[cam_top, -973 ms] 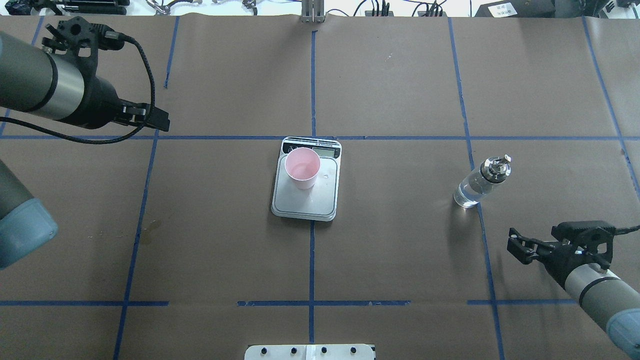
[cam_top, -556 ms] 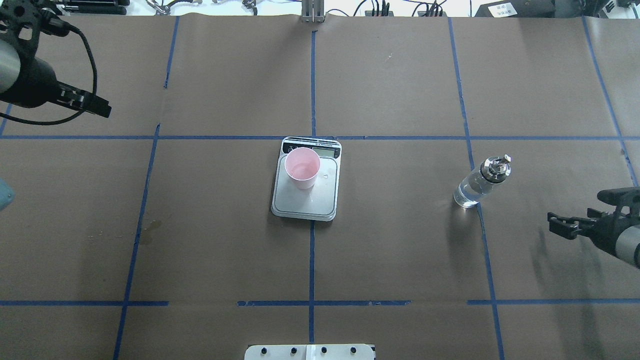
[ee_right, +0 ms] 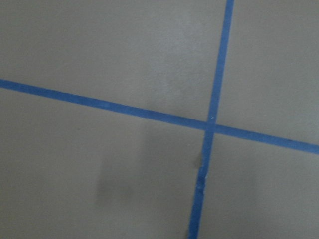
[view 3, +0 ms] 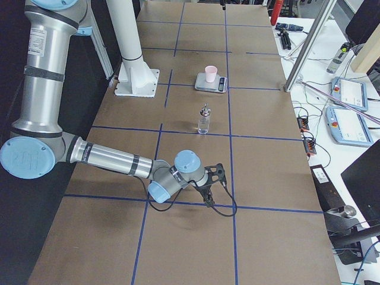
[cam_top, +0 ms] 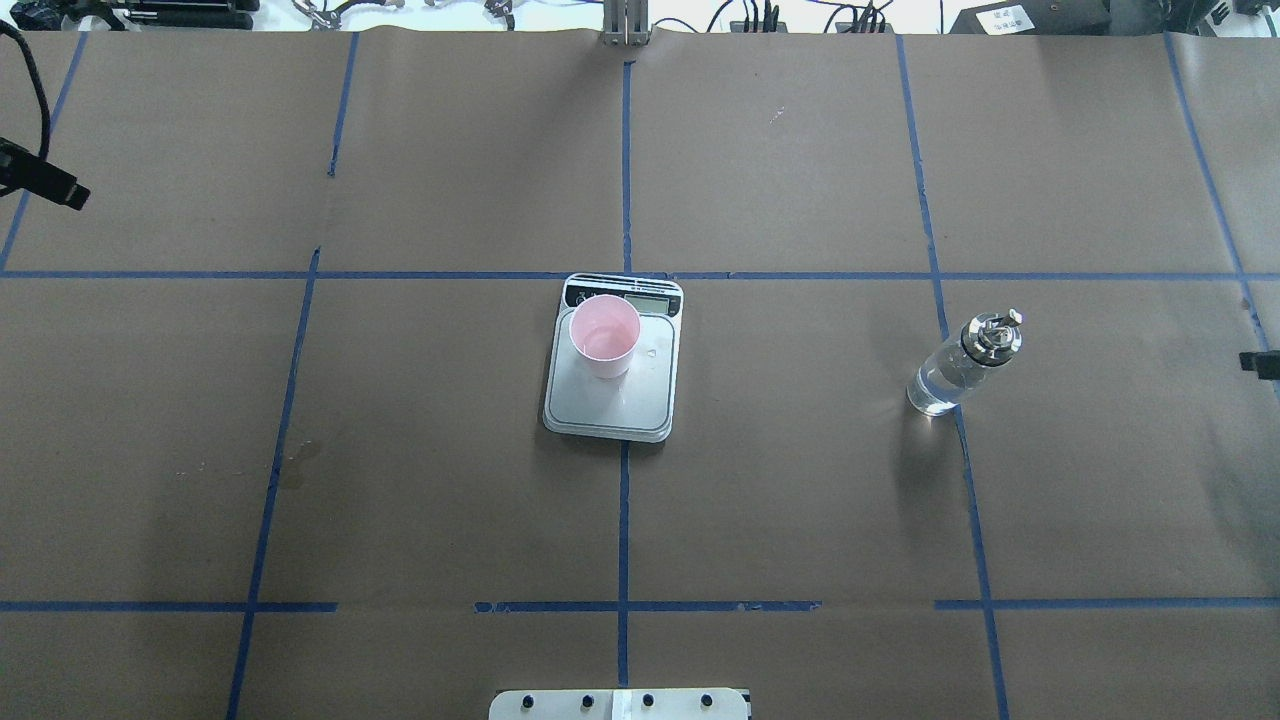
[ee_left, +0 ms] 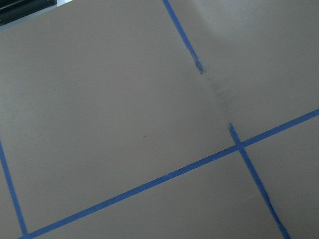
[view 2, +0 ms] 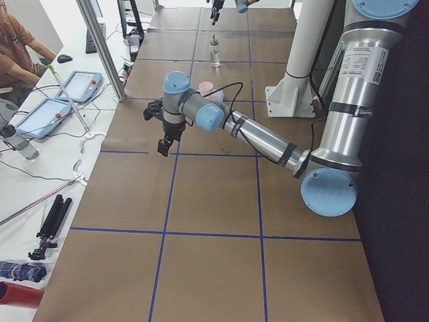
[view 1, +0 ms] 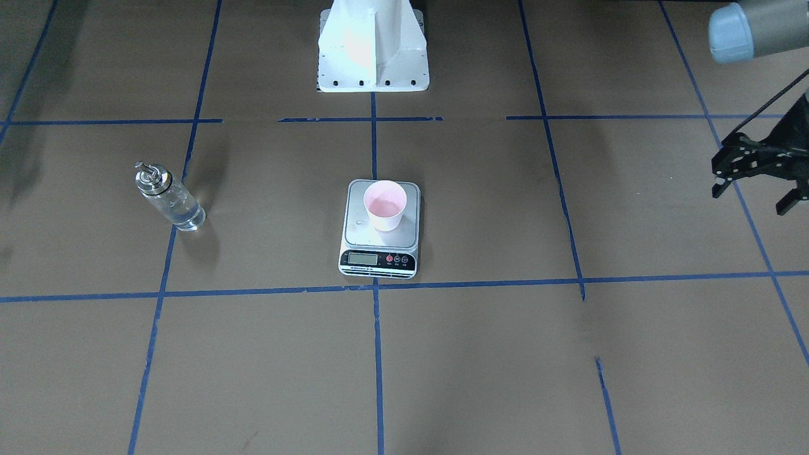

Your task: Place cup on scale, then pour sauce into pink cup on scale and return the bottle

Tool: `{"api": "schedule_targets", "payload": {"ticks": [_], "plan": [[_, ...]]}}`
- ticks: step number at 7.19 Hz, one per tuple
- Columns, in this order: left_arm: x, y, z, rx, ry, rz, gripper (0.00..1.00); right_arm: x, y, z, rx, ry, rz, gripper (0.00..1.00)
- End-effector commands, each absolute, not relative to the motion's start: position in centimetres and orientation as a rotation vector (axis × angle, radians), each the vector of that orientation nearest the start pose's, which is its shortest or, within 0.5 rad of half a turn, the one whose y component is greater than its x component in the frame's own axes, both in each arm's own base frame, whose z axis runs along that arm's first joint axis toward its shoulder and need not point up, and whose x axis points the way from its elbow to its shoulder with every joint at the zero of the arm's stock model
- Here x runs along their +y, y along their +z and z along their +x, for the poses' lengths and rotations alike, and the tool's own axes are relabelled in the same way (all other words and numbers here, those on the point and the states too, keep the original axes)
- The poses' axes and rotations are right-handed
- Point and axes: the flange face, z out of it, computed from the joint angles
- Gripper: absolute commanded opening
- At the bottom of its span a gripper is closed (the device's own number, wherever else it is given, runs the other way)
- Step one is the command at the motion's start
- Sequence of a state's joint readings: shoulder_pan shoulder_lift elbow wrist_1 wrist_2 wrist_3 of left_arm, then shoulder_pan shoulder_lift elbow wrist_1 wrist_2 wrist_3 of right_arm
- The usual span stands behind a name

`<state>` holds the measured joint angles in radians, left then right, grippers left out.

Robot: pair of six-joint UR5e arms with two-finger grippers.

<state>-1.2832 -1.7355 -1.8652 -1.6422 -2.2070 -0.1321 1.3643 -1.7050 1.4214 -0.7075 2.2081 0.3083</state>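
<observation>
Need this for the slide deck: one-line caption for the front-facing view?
Pink cup on the scale, bottle upright off to the side, left gripper open at frame edge.

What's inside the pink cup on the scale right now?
The cup on the scale shows a pink inside with no solid thing in it. A faint sheen at its bottom may be clear liquid; that, and any depth, cannot be told.

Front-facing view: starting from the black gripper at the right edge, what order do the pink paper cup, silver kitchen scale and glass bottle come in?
1. Flat silver-grey kitchen scale, mid-table, tied with 2.
2. Small pale pink paper cup, standing on that scale: too close to call from the left gripper.
3. Small clear glass bottle, far across at the view's left.
</observation>
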Motion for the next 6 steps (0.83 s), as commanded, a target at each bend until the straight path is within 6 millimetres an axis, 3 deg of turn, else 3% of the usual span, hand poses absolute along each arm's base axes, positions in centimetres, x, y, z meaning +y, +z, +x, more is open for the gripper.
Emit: {"api": "schedule_targets", "payload": {"ticks": [1,2,3,4,5,6], "plan": [[-55.4,46.4,4.9,0.732,0.332,0.345,1.00,-53.2,67.2,5.4,-0.729,-0.201,0.300,1.00],[-55.5,48.2,4.3,0.759,0.354,0.322,1.00,-55.1,65.3,7.3,-0.732,-0.203,0.261,1.00],[-55.1,49.5,3.6,0.801,0.334,0.289,1.00,-55.6,63.3,8.2,-0.787,-0.208,0.238,1.00],[-50.3,54.5,3.1,0.860,0.307,0.199,1.00,-55.7,63.2,7.6,-0.795,-0.214,0.210,1.00],[-49.4,56.0,3.1,0.874,0.296,0.180,1.00,-55.6,63.0,6.4,-0.803,-0.226,0.181,1.00],[-49.5,55.3,2.9,0.872,0.298,0.200,1.00,-55.2,63.7,6.7,-0.803,-0.210,0.138,1.00]]}}
